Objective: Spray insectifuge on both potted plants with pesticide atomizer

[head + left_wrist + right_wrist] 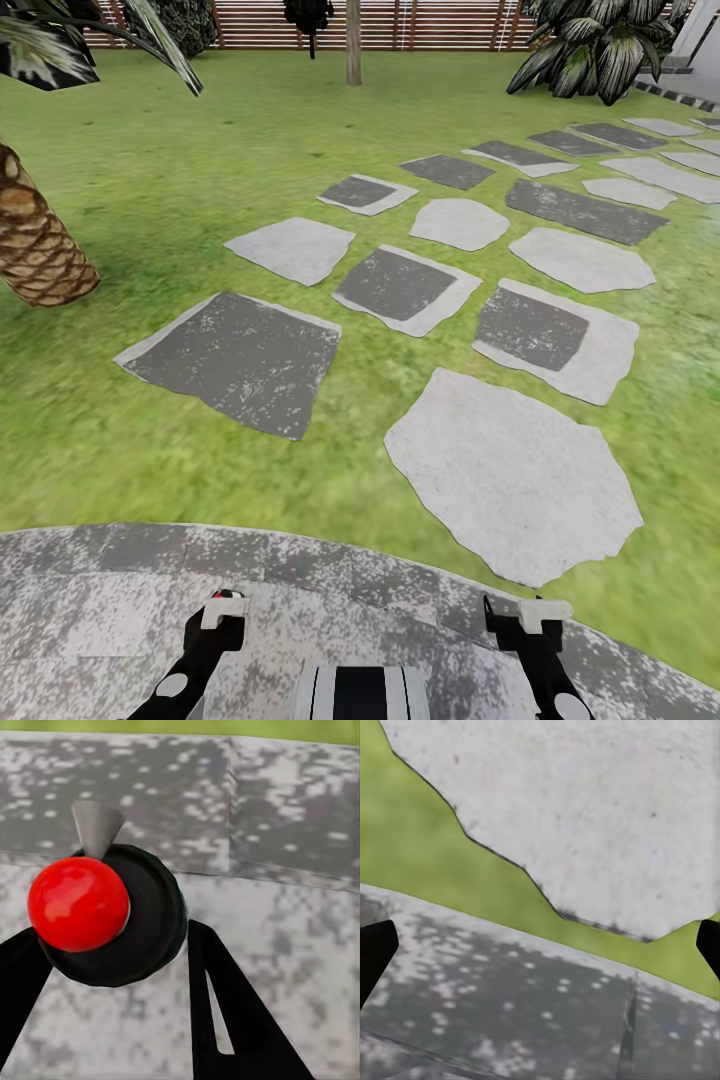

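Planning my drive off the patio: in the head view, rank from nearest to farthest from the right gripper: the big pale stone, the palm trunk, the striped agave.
1. Big pale stone, just ahead of the right gripper, on the lawn.
2. Palm trunk, far left.
3. Striped agave, far ahead on the right, by the fence.

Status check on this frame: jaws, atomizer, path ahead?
Right gripper open, empty, over the patio edge. Left gripper holding the atomizer. Stepping stones cross the lawn ahead; palm trunk at left.
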Tool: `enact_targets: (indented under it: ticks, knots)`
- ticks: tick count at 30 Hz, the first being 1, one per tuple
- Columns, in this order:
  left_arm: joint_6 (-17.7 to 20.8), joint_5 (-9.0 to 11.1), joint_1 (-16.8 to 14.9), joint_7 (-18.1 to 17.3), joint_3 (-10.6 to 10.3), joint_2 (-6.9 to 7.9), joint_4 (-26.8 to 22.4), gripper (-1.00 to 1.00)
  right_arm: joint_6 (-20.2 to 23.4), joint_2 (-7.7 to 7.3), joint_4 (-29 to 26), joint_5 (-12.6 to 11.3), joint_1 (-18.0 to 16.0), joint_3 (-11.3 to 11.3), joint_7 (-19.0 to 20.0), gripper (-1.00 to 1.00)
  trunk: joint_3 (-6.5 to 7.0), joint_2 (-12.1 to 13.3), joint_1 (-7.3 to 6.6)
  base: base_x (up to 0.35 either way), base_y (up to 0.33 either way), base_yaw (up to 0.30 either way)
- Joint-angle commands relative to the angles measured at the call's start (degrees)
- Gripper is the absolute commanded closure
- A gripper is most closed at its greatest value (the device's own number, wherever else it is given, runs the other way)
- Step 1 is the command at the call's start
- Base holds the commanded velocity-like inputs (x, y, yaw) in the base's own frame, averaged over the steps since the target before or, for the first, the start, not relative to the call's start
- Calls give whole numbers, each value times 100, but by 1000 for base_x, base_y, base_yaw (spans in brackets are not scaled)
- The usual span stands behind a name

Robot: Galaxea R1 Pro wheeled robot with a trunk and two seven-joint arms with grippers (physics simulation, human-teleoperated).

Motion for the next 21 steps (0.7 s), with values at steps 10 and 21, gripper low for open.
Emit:
enact_targets:
  ticks: [10, 21]
  knots:
    - [-23, -42, -3, -22, 27, -3, 2, 100, -15, 0, 3, 19, -2, 3, -22, -100, -3, -1, -1, 0, 0, 0]
    - [-23, -42, -3, -56, 18, -3, -4, 100, -13, -2, 3, 24, -2, 3, -22, -100, 218, 12, -27, 0, 0, 0]
